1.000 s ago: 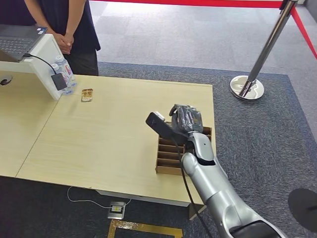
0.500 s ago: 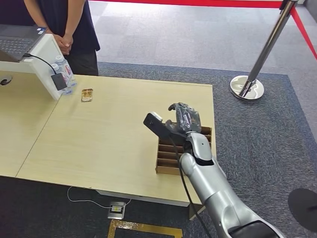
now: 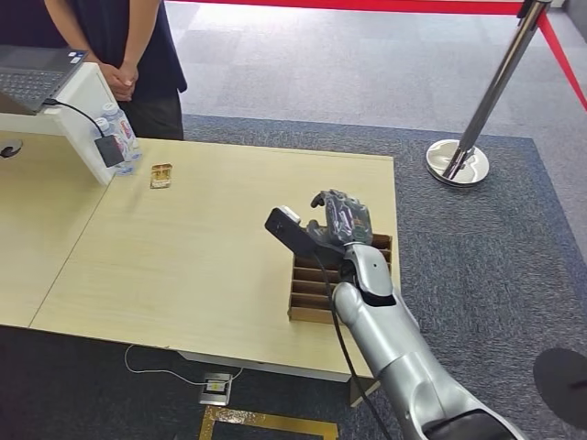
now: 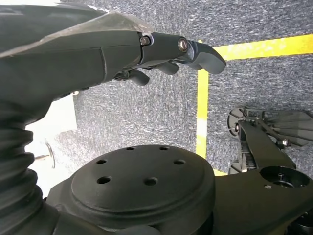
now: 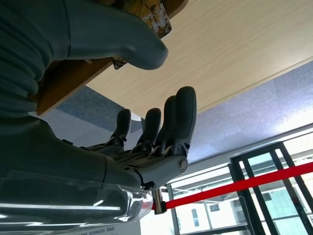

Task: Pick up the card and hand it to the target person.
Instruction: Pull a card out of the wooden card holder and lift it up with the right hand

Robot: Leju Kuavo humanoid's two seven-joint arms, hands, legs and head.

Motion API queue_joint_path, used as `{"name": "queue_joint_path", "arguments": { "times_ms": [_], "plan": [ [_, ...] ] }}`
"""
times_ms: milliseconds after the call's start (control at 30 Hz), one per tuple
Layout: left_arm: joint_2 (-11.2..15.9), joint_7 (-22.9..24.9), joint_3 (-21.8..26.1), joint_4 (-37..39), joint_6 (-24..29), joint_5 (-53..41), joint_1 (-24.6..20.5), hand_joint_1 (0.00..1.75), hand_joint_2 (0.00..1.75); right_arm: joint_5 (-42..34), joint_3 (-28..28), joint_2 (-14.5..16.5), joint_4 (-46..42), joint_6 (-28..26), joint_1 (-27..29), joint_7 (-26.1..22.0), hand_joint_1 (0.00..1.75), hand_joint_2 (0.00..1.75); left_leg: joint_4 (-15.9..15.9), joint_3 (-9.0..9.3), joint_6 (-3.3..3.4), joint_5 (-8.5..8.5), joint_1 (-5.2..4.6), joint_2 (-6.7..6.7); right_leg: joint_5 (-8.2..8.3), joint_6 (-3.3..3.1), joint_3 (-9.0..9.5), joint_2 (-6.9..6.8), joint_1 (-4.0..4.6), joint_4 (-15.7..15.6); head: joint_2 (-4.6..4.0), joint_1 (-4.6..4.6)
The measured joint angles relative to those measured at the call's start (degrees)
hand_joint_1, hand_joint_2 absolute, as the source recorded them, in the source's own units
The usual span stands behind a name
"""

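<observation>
My right hand hovers over the far end of a slotted cardboard box at the table's right edge. Its thumb and fingers stand apart with nothing between them. In the right wrist view a gold-patterned card edge shows just beyond the thumb tip, beside the box's brown wall; I cannot tell whether the thumb touches it. Another small gold card lies flat on the table far to the left. The person stands behind the table's far left corner, hands clasped. My left hand hangs over the floor, fingers stretched out and holding nothing.
A laptop on a white stand and water bottles sit at the far left of the table. A chrome stanchion with a red belt stands on the carpet to the right.
My right hand has shifted slightly left over the box and its thumb has spread away from the fingers. The person and the card on the table have stayed put.
</observation>
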Motion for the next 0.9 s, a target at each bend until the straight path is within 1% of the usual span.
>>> {"name": "queue_joint_path", "arguments": {
  "times_ms": [500,700,900],
  "plan": [
    [-0.05,0.0,0.0,0.0,0.06,0.15,0.02,0.0,1.75,0.38,0.02,0.0,0.73,0.37,0.17,0.51,0.86,1.75,0.0,0.0,0.0,0.0,0.0,0.0,0.0,0.0,0.0,0.0,0.0,0.0,0.0,0.01],
    [-0.06,-0.12,0.0,0.0,0.06,0.15,0.04,0.0,1.75,0.22,0.02,-0.16,1.4,0.3,0.3,0.61,0.89,1.75,0.0,0.0,0.0,0.0,0.0,0.0,0.0,0.0,0.0,0.0,0.0,0.0,0.0,0.01],
    [-0.06,-0.13,0.0,0.0,0.06,0.14,0.05,0.0,1.75,-0.18,0.02,-0.33,2.28,0.18,0.32,0.59,0.88,1.75,0.0,0.0,0.0,0.0,0.0,0.0,0.0,0.0,0.0,0.0,0.0,0.0,0.0,0.01]
  ]
}}
